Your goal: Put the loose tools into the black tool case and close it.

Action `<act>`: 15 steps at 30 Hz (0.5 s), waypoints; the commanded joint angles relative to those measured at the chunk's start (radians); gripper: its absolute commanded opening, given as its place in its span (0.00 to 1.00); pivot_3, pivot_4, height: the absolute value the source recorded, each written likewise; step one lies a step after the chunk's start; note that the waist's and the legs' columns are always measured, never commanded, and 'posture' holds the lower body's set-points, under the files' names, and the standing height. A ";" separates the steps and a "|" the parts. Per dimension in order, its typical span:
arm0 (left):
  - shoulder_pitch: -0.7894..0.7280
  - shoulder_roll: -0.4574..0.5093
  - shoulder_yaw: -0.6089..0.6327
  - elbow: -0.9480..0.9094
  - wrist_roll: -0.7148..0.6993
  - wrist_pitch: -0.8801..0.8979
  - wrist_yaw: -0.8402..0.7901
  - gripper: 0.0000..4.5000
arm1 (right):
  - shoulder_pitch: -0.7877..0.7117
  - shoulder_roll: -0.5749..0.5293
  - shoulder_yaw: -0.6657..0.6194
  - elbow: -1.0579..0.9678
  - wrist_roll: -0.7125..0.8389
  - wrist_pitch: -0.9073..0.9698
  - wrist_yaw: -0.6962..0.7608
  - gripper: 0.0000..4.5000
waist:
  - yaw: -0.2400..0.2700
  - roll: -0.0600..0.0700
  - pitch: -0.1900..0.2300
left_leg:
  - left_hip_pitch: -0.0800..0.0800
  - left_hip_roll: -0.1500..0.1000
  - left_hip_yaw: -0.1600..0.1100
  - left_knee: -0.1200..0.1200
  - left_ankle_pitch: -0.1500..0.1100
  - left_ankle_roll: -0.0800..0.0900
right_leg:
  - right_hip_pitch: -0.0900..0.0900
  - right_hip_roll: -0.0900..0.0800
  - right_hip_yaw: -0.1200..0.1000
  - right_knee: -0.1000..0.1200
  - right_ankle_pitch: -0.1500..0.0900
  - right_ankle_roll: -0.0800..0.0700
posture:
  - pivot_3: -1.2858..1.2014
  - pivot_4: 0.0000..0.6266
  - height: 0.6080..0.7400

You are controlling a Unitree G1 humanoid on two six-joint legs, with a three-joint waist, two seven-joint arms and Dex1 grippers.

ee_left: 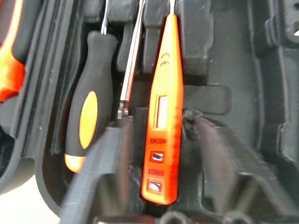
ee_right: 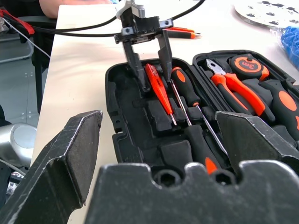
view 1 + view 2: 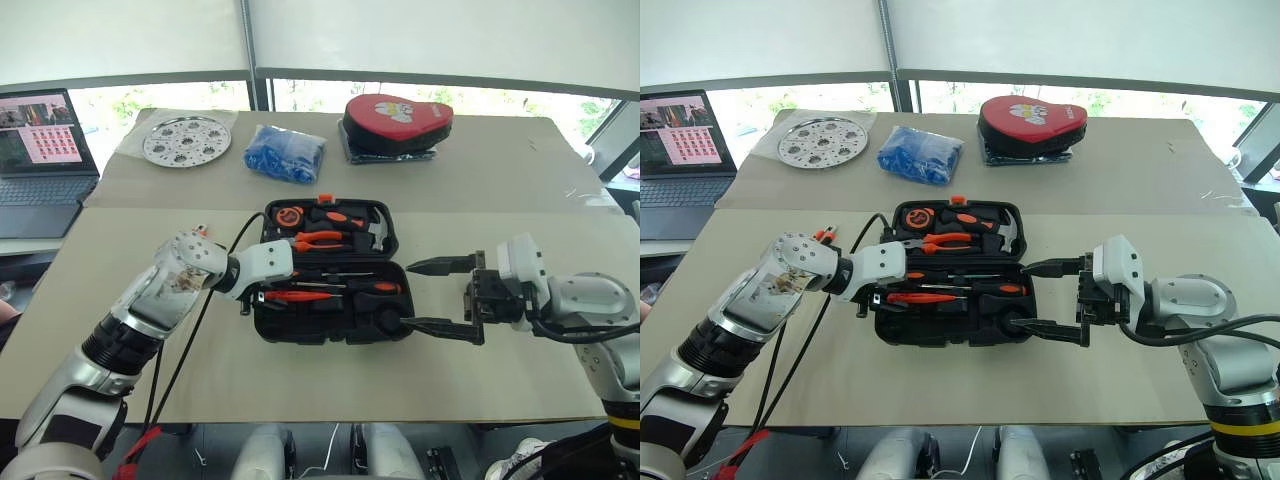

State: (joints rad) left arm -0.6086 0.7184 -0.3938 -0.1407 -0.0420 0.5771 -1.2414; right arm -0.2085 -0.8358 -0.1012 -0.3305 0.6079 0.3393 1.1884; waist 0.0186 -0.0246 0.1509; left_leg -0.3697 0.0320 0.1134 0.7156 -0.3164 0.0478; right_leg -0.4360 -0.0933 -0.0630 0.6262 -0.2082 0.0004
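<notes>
Centre frame, the left end effector (image 2: 150,56) straddles the slim orange tester screwdriver (image 1: 161,107), fingers spread, released into its slot in the black tool case (image 3: 300,328); the right end effector (image 3: 440,296) waits agape beside the case.

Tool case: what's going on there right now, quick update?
Left gripper open astride tester screwdriver in tool case. Right gripper open beside case. Lid open, nothing blocking.

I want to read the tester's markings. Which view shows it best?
The left wrist view: the tester lies close up, markings visible. The right wrist view shows it smaller between the left hand's fingers; the eye views show an orange sliver.
</notes>
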 commanded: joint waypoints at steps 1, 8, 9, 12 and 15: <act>-0.003 0.003 0.083 -0.037 -0.083 -0.073 -0.029 0.78 | -0.003 -0.004 -0.020 -0.027 0.042 0.027 0.009 1.00 | -0.001 -0.002 0.001 | -0.001 0.000 0.000 0.001 0.000 0.000 | -0.001 0.000 0.000 0.000 0.000 0.000 | 0.52 0.24 1.00; 0.049 -0.019 0.195 -0.023 -0.212 -0.111 -0.036 0.78 | 0.017 0.005 -0.024 -0.034 0.049 0.039 0.004 1.00 | -0.003 -0.002 0.001 | -0.002 0.000 0.000 0.001 0.000 0.000 | -0.001 0.000 -0.001 0.001 0.000 0.000 | 0.52 0.24 1.00; 0.054 -0.023 0.205 -0.001 -0.221 -0.118 -0.035 0.78 | 0.024 0.007 -0.025 -0.037 0.050 0.039 0.002 1.00 | -0.004 -0.002 0.001 | -0.002 0.000 0.000 0.001 0.000 0.000 | -0.001 0.000 -0.001 0.001 0.000 0.000 | 0.52 0.24 1.00; 0.059 -0.063 0.235 0.078 -0.221 -0.185 0.013 0.52 | 0.036 0.013 -0.030 -0.043 0.055 0.039 -0.003 1.00 | -0.002 -0.002 0.001 | -0.002 0.000 0.000 0.001 0.000 0.000 | -0.001 0.000 -0.001 0.001 0.000 0.000 | 0.52 0.24 1.00; 0.054 -0.126 0.280 0.141 -0.251 -0.210 0.065 0.27 | 0.038 0.015 -0.032 -0.043 0.057 0.037 -0.004 1.00 | -0.001 -0.002 0.001 | -0.002 0.000 0.000 0.002 0.000 0.000 | -0.001 0.000 -0.001 0.002 0.000 0.000 | 0.52 0.24 1.00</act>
State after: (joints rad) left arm -0.5425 0.6099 -0.1579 -0.0136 -0.2630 0.3973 -1.2063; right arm -0.1698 -0.8188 -0.1011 -0.3446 0.6437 0.3767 1.1873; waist 0.0174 -0.0270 0.1523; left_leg -0.3713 0.0322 0.1131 0.7182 -0.3164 0.0478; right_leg -0.4370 -0.0935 -0.0642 0.6279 -0.2079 0.0005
